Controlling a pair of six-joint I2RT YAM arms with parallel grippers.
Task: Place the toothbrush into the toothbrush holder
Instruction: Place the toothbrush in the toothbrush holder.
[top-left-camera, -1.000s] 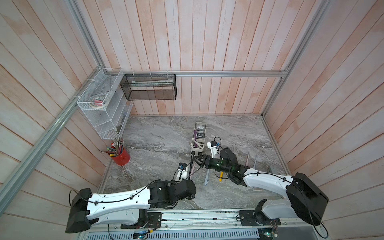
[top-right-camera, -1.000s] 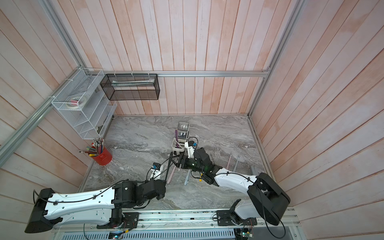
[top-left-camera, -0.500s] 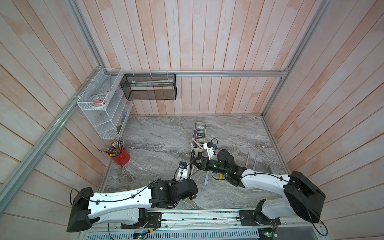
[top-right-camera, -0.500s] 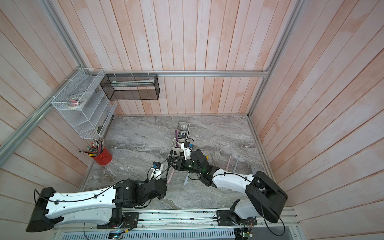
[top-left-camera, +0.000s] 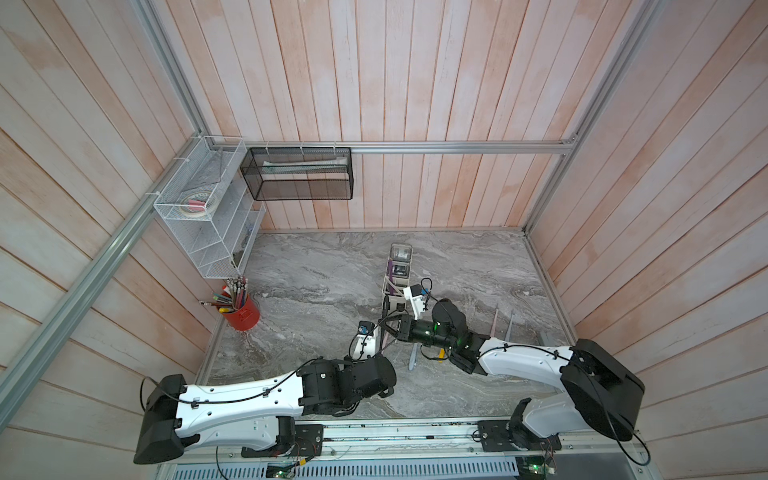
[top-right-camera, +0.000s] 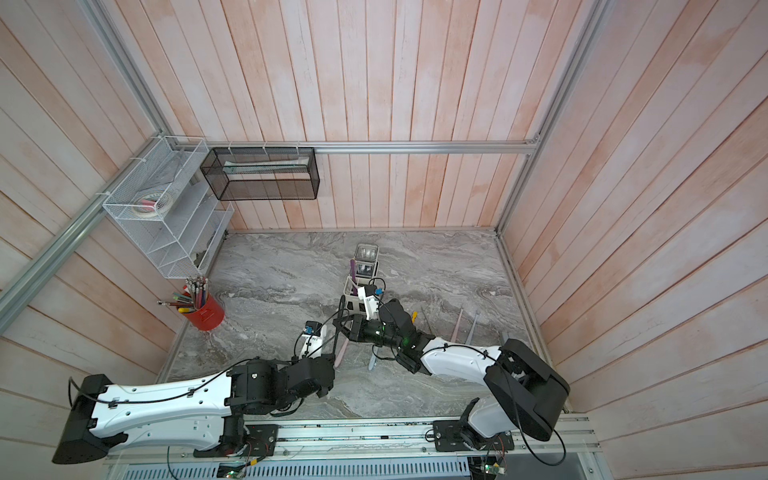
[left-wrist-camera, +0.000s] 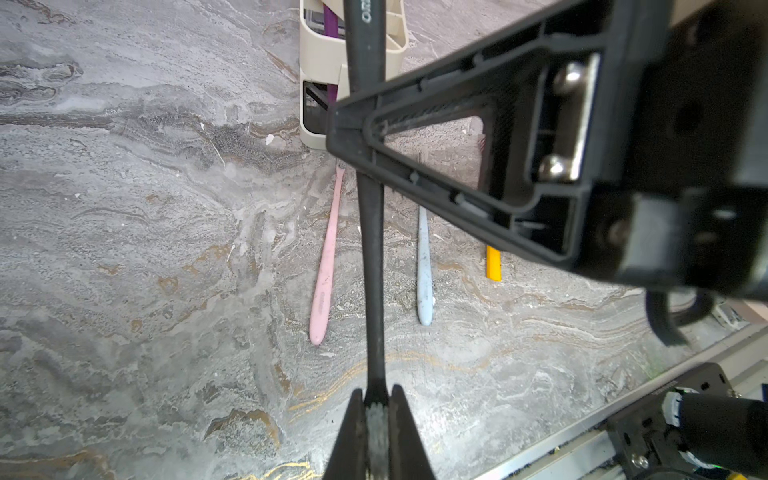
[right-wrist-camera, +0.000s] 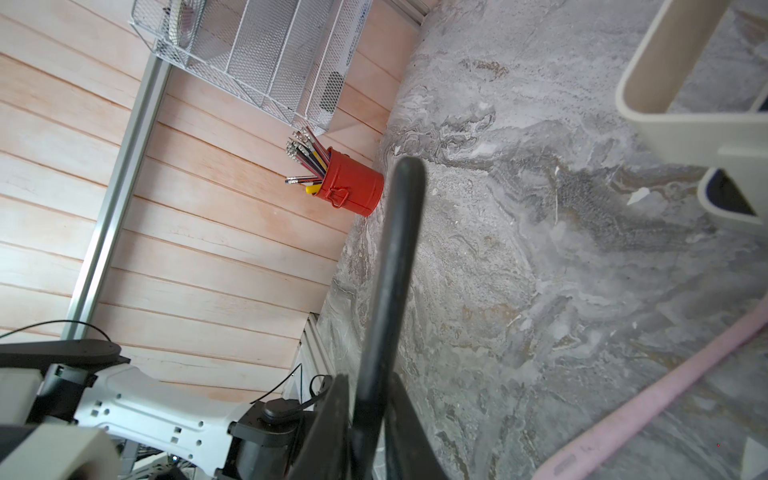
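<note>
Black toothbrush (left-wrist-camera: 372, 257), one, pinched by left claw (left-wrist-camera: 377, 399) and right claw (right-wrist-camera: 368, 384).

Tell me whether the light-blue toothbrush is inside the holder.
No, the light-blue toothbrush lies flat on the marble table, outside the toothbrush holder.

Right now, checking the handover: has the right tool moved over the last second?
Yes: the right tool has slid slightly toward the red cup, closing on the black toothbrush.

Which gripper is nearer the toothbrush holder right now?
Right. The right gripper clamps the black toothbrush along its handle, just short of the toothbrush holder; the left gripper holds its other end, farther back toward the robot's base.
</note>
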